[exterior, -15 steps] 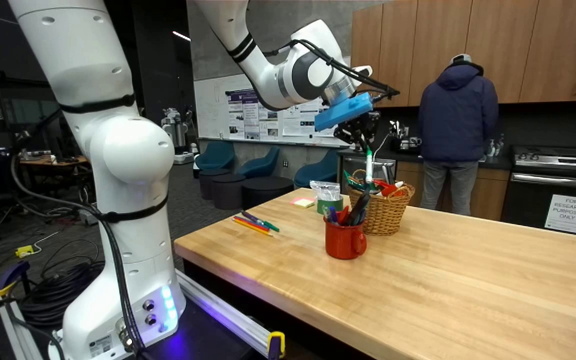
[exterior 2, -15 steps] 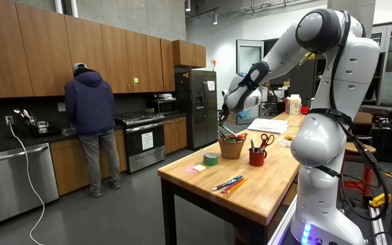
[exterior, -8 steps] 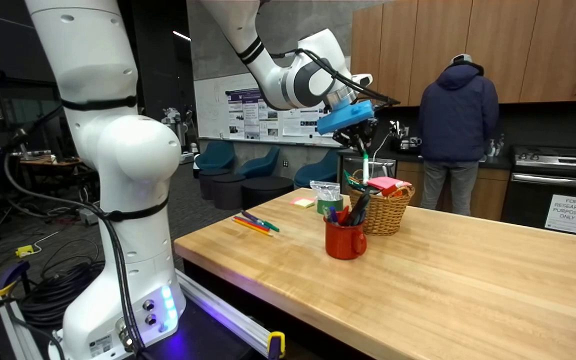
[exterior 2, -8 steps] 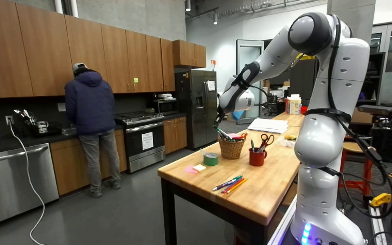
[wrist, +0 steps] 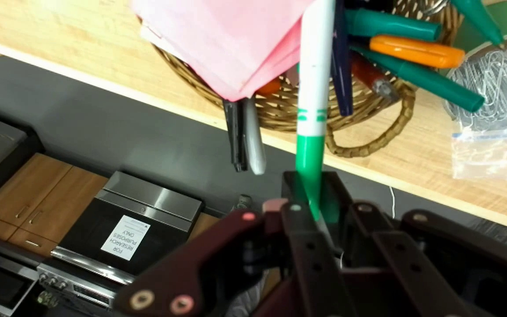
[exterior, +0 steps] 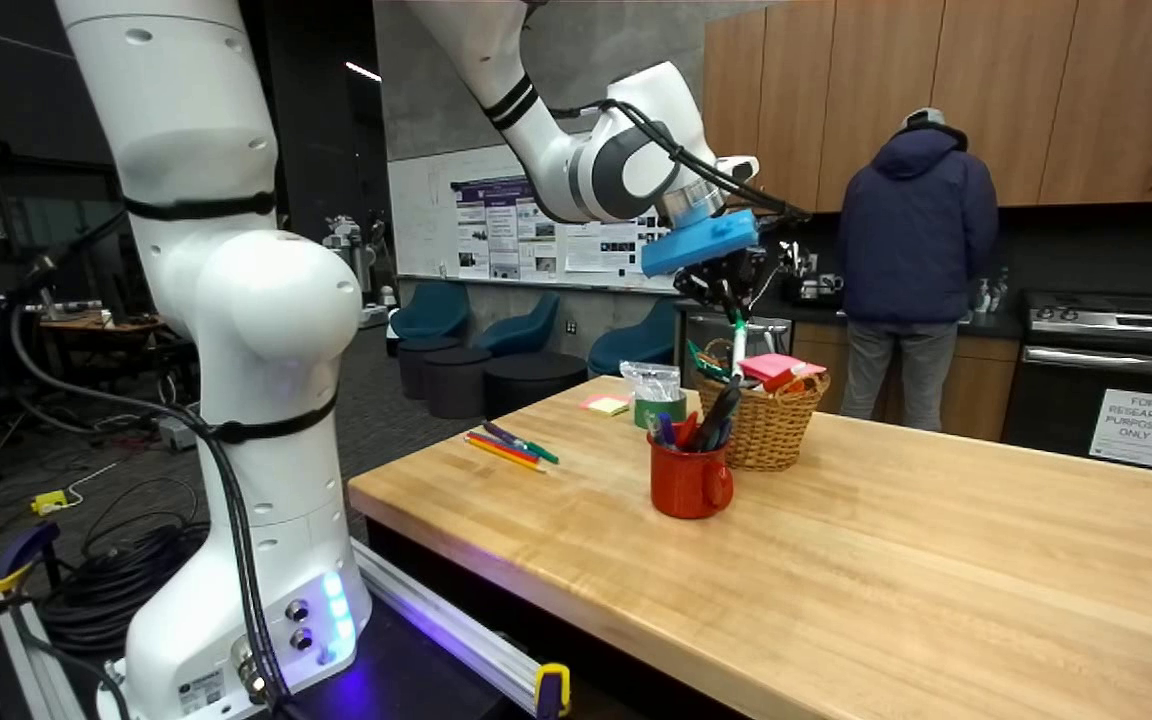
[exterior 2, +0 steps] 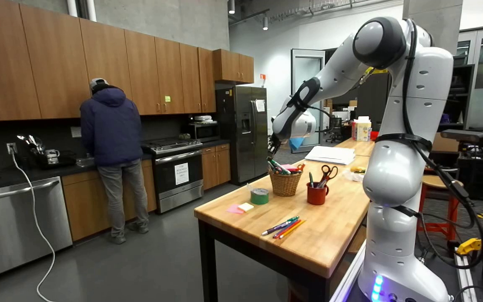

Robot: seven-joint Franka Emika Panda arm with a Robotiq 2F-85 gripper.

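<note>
Marker (wrist: 314, 83) hanging below gripper (wrist: 316, 189), pinched at green end, over wicker basket (exterior: 764, 438)

At the basket (exterior: 766, 435), your end effector (wrist: 313, 189) is black; the marker (wrist: 314, 75) is white with a green end and green marks. Note the basket's brown woven pattern. On top of the basket, the notepaper (wrist: 231, 44) is pink; inside it, identify an orange pen (wrist: 416, 51) and teal pens (wrist: 394, 25). Near the basket, your mug (exterior: 686, 482) is red, the tape roll (exterior 2: 259, 199) green. Under the basket, the counter (exterior: 936, 540) is pale, grain-striped wood.
</note>
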